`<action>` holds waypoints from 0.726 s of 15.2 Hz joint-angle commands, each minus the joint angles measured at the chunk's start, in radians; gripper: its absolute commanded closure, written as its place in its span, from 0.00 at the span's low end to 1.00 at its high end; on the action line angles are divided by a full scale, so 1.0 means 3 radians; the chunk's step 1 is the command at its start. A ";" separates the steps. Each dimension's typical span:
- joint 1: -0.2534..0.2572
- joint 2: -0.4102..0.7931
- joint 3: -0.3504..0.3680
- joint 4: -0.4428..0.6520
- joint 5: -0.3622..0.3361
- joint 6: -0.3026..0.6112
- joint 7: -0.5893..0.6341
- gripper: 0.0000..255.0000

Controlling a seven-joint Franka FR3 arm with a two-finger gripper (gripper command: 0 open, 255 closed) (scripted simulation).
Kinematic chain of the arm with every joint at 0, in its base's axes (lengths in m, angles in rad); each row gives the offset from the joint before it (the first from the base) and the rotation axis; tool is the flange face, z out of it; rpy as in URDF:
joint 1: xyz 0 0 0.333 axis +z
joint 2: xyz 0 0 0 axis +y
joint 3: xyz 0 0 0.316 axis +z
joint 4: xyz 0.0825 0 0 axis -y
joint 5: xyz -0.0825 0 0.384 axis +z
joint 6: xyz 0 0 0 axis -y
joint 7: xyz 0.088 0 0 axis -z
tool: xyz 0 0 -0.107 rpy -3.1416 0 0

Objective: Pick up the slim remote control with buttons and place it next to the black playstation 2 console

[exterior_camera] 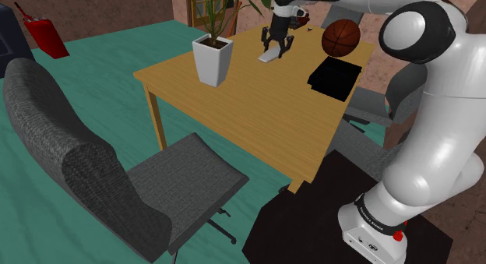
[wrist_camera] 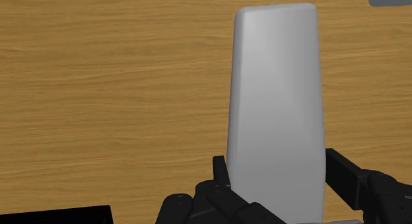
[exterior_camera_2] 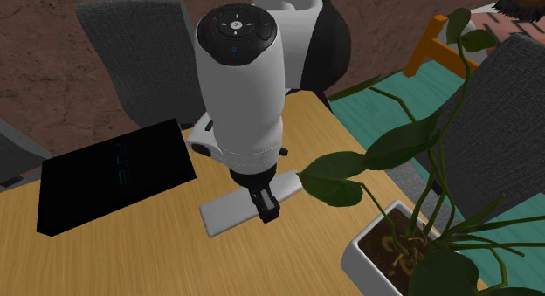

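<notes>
Wrist view: gripper [wrist_camera: 277, 168] straddles the grey remote [wrist_camera: 274, 90].

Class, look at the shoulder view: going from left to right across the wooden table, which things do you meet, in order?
White planter → pale grey remote → black console

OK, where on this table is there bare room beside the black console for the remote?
The widest bare wood lies between the console and the white planter, running to the near edge of the table in the shoulder view. A narrower strip separates console and remote. Behind the console the basketball crowds it.
</notes>
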 commanded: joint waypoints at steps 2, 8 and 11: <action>-0.0147 0.0110 -0.0056 0.0182 0.0015 -0.0066 -0.0216 1.00; -0.0415 0.0400 -0.0150 0.0653 0.0039 -0.0242 -0.0597 1.00; -0.0542 0.0627 -0.0193 0.1028 0.0049 -0.0389 -0.0781 1.00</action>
